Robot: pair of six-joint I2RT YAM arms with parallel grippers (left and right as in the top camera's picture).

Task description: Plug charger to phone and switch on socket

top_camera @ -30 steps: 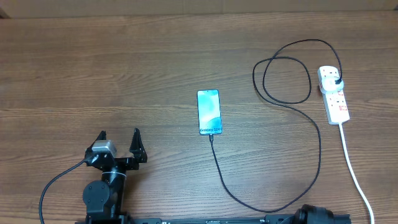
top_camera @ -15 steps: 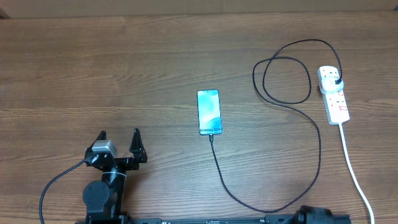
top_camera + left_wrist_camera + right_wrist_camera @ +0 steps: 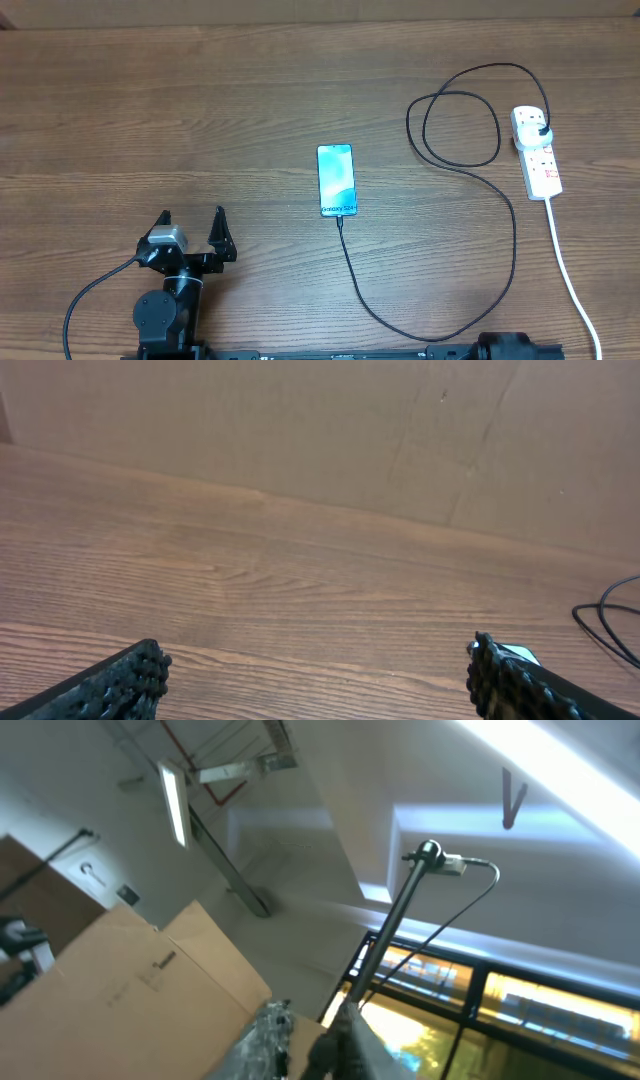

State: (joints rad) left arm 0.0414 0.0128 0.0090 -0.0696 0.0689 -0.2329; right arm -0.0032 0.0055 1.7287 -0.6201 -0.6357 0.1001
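A: How does the left gripper (image 3: 192, 216) stand?

B: Its jaws are wide apart. It holds nothing and touches nothing; it hangs well above the bare table (image 3: 200, 110) at the near left. In the left wrist view only wood lies between the two fingers (image 3: 130, 678).

A: And the right gripper (image 3: 300, 1048)?

B: The overhead view shows only the base of the right arm (image 3: 510, 346), at the near edge. Its wrist camera looks up to the ceiling (image 3: 330, 780), and the gripper is only a blur at the bottom of that picture. Its jaws are nearly together.

A: Where is the phone (image 3: 336, 181)?

B: It lies flat in the middle of the table, with the screen up and lit. The charger (image 3: 513, 240) meets its near short edge with the small tip. From there the cable runs toward the near edge, bends to the right and goes far, where it makes loose loops.

A: And the other end?

B: The white plug head (image 3: 541, 130) sits in the far end of the socket (image 3: 541, 168), which lies at the far right. Its white cord (image 3: 572, 275) runs to the near right edge. Whether the socket is switched on, I cannot tell.
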